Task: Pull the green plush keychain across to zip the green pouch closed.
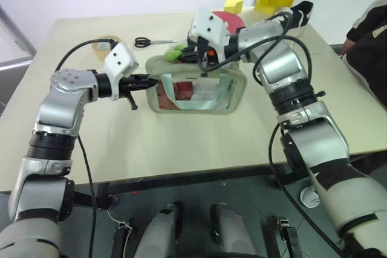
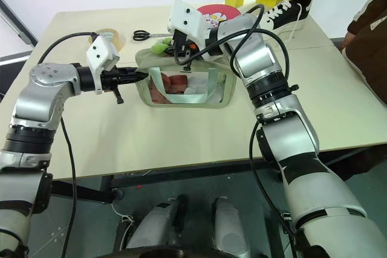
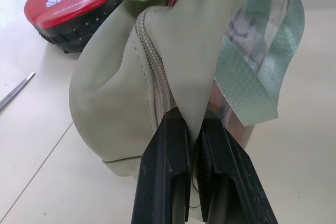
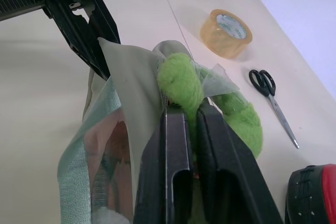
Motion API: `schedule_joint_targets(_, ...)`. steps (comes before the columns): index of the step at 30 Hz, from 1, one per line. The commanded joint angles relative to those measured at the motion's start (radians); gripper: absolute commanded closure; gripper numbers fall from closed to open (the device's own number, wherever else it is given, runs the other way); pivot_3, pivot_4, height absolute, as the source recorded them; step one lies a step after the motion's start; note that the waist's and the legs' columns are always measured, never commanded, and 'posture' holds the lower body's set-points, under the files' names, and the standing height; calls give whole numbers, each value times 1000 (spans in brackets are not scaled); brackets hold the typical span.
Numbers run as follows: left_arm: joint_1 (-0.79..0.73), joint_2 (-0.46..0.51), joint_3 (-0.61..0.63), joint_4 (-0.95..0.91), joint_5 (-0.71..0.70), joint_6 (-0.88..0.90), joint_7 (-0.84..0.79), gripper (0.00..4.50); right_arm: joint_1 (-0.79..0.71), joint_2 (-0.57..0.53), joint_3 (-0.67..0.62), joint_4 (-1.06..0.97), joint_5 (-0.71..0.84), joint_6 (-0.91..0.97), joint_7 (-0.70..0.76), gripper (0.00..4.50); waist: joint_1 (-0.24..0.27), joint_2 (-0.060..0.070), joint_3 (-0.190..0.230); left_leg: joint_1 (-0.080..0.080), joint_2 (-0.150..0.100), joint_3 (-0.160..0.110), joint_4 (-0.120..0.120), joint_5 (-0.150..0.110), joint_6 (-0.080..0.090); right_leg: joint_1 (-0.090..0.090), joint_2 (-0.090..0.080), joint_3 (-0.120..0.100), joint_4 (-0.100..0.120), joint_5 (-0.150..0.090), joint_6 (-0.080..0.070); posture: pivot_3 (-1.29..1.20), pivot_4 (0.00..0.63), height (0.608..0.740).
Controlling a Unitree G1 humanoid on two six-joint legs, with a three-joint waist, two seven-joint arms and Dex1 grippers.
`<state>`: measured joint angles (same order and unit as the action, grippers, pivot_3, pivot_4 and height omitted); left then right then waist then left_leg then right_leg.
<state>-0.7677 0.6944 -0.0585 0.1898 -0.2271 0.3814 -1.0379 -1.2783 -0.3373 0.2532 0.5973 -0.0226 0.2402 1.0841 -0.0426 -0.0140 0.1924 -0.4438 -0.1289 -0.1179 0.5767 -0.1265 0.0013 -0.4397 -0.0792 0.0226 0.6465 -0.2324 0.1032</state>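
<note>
Jaws of the right gripper [image 4: 191, 116] shut tight on the green plush keychain [image 4: 181, 85], ready to pull. Left gripper [image 3: 195, 129] jaws pinching the green pouch [image 1: 196, 92] end, to stop sliding.

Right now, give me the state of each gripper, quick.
Left gripper: shut on the end of the green pouch.
Right gripper: shut on the green plush keychain.

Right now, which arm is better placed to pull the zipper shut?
The right. The right gripper is shut on the green plush keychain at the zipper, while the left gripper pinches the green pouch at its end, bracing it.
</note>
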Motion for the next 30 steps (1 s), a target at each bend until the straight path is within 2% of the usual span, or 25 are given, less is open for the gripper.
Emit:
schedule_joint_targets(1,-26,-1,19,-10,0,-23,8,4500,-30,-44,-44,-67,5,6,-25,4460,1,0,0,0,0,0,0,0,0,0,0,0,0,0,0,0,150,740)
schedule_joint_targets(5,-15,3,25,-16,-2,-21,9,4500,13,-178,-137,-196,-9,93,-129,4460,11,0,0,-1,0,0,0,0,0,-1,0,0,0,0,0,0,150,740)
schedule_joint_targets(9,-4,4,32,-24,-5,-13,15,4500,94,-284,-163,-270,-78,101,-252,4460,14,0,0,0,0,0,0,0,0,0,-1,0,0,0,0,0,150,740)
schedule_joint_targets(11,6,2,37,-29,-3,-8,32,4500,212,-350,-215,-325,-113,129,-342,4460,15,0,0,0,0,1,0,0,0,0,-1,0,0,0,0,0,150,740)
schedule_joint_targets(14,12,0,39,-36,-6,0,43,4500,323,-383,-241,-364,-142,146,-432,4460,21,0,0,0,0,2,0,0,0,-1,-2,2,-1,0,0,0,150,740)
schedule_joint_targets(18,6,-4,38,-38,-11,10,48,4500,464,-312,-265,-349,-143,152,-587,4460,19,0,0,0,1,2,0,1,2,0,-1,2,0,0,0,0,150,740)
schedule_joint_targets(22,-2,-11,32,-34,-9,11,51,4500,543,-178,-245,-295,-124,119,-698,4460,21,0,0,1,1,2,0,1,2,1,-1,2,0,0,0,0,150,740)
schedule_joint_targets(26,-7,-15,28,-31,-4,7,53,4500,581,-8,-266,-348,-8,196,-700,4460,19,0,0,1,1,2,0,1,2,1,0,2,0,0,0,0,150,740)
schedule_joint_targets(30,0,-14,31,-42,-8,9,56,4500,627,15,-216,-407,8,264,-645,4460,22,0,0,1,0,2,1,1,3,2,0,2,0,0,0,0,150,740)
